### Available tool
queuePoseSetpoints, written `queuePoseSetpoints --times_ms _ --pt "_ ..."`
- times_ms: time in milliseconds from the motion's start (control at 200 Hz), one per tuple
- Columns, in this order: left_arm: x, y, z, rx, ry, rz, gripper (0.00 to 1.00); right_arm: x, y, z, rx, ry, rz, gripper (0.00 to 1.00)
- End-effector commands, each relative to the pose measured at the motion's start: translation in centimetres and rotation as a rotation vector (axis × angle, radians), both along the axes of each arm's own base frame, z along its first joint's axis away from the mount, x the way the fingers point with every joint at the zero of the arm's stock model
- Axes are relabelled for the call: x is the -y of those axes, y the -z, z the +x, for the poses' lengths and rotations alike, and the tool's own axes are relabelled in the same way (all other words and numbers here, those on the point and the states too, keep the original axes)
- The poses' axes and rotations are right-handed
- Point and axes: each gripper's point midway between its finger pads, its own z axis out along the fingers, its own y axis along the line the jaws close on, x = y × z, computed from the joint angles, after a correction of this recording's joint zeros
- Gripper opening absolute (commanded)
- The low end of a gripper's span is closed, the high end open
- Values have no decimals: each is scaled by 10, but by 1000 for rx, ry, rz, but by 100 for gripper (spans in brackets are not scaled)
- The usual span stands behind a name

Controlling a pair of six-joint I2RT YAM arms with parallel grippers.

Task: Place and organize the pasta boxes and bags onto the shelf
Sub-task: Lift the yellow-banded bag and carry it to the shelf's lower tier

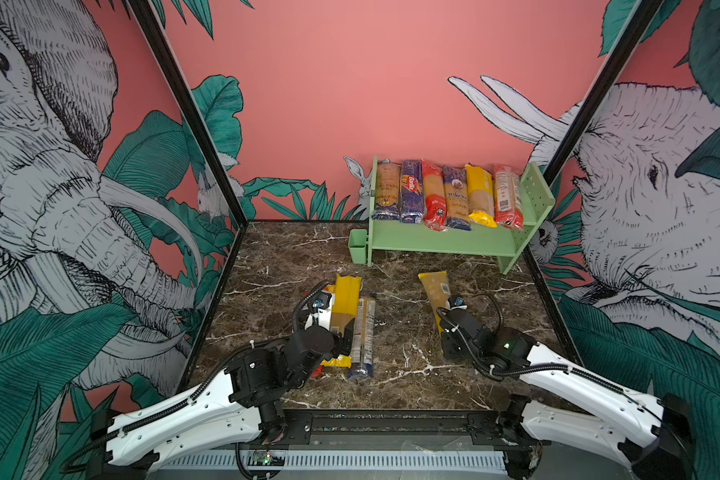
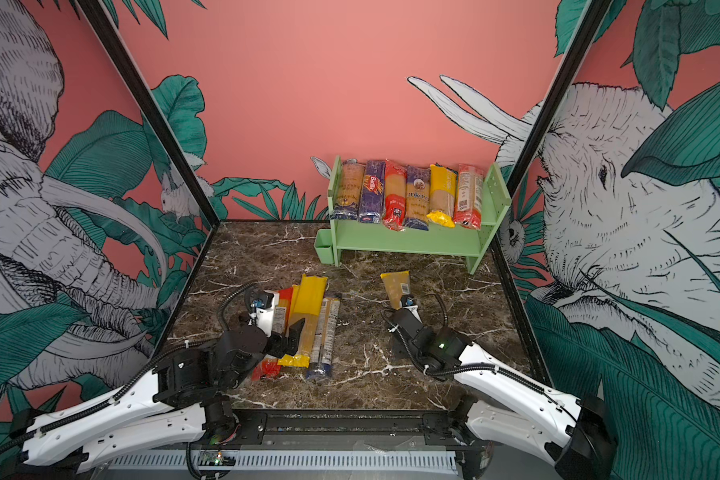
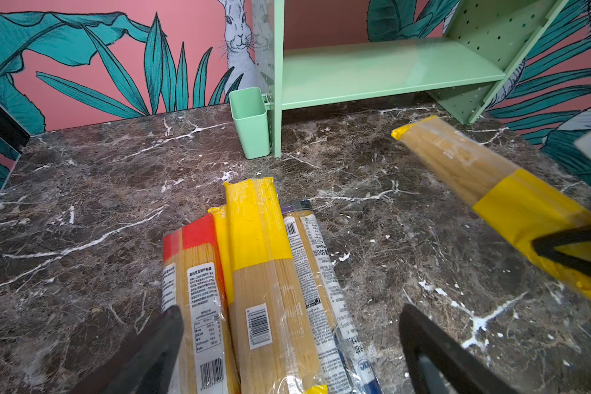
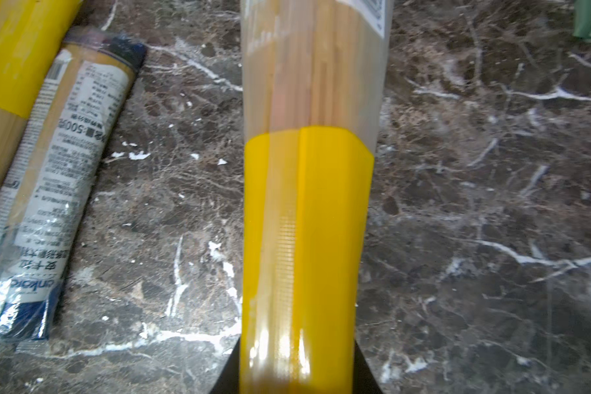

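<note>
**Shelving pasta: six up, five left**

Left fingers [image 3: 430,348] are hovering spread over four packs [image 3: 263,290] at seven o'clock; right fingers [image 3: 577,254] are pinching a yellow-ended bag [image 4: 304,221] at five o'clock. Farther, six packs [image 1: 452,193] are lying on the top tier of the shelf [image 1: 441,242] at one o'clock.

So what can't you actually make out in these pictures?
- Red-ended pack: middle hidden under the left arm, in a top view.
- Yellow-ended pack: both ends cut off, right wrist view.
- Right fingers: mostly cut off by that view's edge.
- Shelved packs: label print too small, both top views.
</note>
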Motion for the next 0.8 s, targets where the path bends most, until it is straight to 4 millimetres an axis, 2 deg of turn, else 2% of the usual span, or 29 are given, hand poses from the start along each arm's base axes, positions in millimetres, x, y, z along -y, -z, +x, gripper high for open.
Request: queuePoseSetpoints --times_ms 0,355,565,795 --pt "-3 -12 2 27 -17 -29 98 11 -52 30 185 46 9 0" --pt "3 -22 7 59 -5 5 99 50 -89 73 260 128 -44 0" --pt "14 -26 13 91 8 52 99 85 -103 127 330 218 -59 0" --pt "29 -29 18 112 44 106 99 124 -108 181 409 325 -5 0"
